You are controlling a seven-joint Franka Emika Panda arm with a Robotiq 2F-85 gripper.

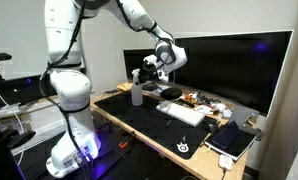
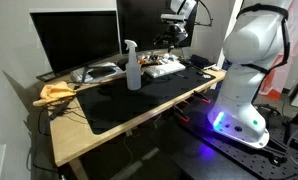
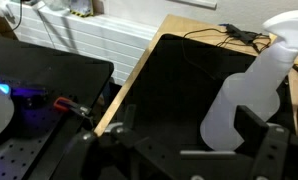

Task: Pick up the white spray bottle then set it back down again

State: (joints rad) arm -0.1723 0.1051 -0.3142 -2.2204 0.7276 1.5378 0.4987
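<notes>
Wooden desk (image 2: pixel 97 127) at front, carrying a black mat (image 2: pixel 114 102). On the mat, near its edge, the white spray bottle (image 2: pixel 133 68) stands upright. Your gripper (image 1: pixel 145 75) hovers close by the bottle, jaws spread wide, grasping nothing.

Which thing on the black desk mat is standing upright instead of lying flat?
The slim translucent-white plastic spray bottle, seen in both exterior views. It alone stands upright, trigger head on top, while the white rectangular keyboard lies flat.
</notes>
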